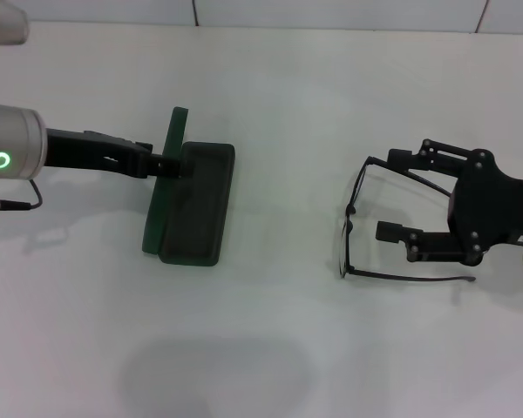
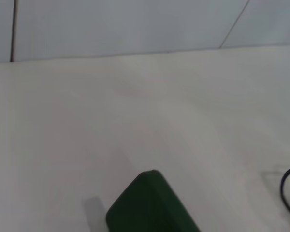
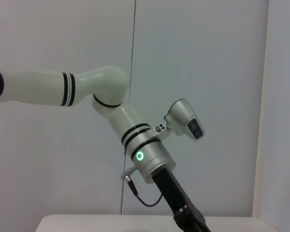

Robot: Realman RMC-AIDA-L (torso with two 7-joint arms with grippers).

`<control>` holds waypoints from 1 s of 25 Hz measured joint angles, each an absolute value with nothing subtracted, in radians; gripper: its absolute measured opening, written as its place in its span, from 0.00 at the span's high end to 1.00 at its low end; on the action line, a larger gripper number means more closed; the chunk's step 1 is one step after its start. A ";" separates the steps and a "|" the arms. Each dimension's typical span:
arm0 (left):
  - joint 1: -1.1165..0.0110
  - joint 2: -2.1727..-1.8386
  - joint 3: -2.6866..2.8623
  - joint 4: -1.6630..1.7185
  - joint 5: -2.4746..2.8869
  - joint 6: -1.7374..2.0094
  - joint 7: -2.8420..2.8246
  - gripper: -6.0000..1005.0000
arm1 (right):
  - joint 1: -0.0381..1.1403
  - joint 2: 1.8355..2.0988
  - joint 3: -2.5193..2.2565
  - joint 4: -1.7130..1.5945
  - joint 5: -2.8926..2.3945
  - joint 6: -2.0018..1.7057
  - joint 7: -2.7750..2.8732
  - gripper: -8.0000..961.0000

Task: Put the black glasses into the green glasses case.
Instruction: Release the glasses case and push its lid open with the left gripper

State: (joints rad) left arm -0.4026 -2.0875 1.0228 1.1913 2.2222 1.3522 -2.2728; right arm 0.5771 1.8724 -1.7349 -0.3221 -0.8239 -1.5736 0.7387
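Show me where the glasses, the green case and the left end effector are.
glasses (image 1: 345, 235): head view, on the front frame by the lenses.
green case (image 1: 196, 209): head view, on the dark lining of the open base.
left end effector (image 1: 167, 163): head view, at its tip against the raised lid.

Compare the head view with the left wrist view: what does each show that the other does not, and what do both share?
Only the head view shows the whole scene: the green glasses case lying open with its lid raised, the left gripper at that lid, and the right gripper open around the black glasses, one finger at the far temple arm and one between the arms. Both views show the wall panels behind the table. Both share the white table, part of the green case and a bit of the glasses' frame.
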 joint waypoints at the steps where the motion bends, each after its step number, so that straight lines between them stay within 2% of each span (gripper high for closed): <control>1: -0.405 -2.088 1.027 1.192 2.232 1.347 -2.277 0.14 | 0.578 1.873 -1.735 -0.322 -0.824 -1.574 0.738 0.15; 12: -0.428 -2.088 1.092 1.193 2.321 1.306 -2.314 0.15 | 0.578 1.875 -1.735 -0.322 -0.824 -1.567 0.738 0.15; 23: -0.442 -2.087 1.077 1.192 2.333 1.289 -2.323 0.45 | 0.582 1.876 -1.735 -0.322 -0.824 -1.553 0.738 0.15; 25: -0.443 -2.087 1.081 1.191 2.334 1.288 -2.316 0.61 | 0.581 1.876 -1.735 -0.322 -0.824 -1.551 0.735 0.15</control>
State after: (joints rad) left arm -0.4426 -2.0874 1.0810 1.1909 2.3337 1.2884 -2.3160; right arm 0.5811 1.8760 -1.7349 -0.3220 -0.8237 -1.5512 0.7351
